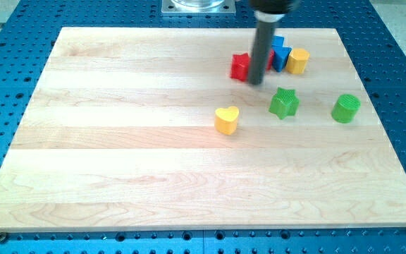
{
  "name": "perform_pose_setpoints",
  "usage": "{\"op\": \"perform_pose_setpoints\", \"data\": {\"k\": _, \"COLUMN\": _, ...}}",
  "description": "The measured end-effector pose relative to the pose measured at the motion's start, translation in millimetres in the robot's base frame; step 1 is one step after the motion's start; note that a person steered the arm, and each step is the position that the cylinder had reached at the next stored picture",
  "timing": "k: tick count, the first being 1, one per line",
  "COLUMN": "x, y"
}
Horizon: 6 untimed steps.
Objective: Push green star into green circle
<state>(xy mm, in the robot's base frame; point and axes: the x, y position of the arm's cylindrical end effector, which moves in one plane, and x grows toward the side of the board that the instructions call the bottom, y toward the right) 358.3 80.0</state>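
While my tip rests on the counter, it touches the red block on that block's right side. The green star sits just below and to the right of my tip, apart from it. The green circle is farther right, near the star. The yellow heart is below-left. There are no jaws, only a rod.
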Motion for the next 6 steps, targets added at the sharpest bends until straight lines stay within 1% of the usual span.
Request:
{"op": "perform_pose_setpoints", "data": {"k": 1, "x": 39, "y": 23}}
{"op": "perform_pose_setpoints", "data": {"k": 2, "x": 72, "y": 62}}
{"op": "perform_pose_setpoints", "data": {"k": 3, "x": 77, "y": 87}}
{"op": "perform_pose_setpoints", "data": {"k": 4, "x": 93, "y": 53}}
{"op": "perform_pose_setpoints", "data": {"k": 5, "x": 129, "y": 73}}
{"op": "perform_pose_setpoints", "data": {"k": 6, "x": 113, "y": 102}}
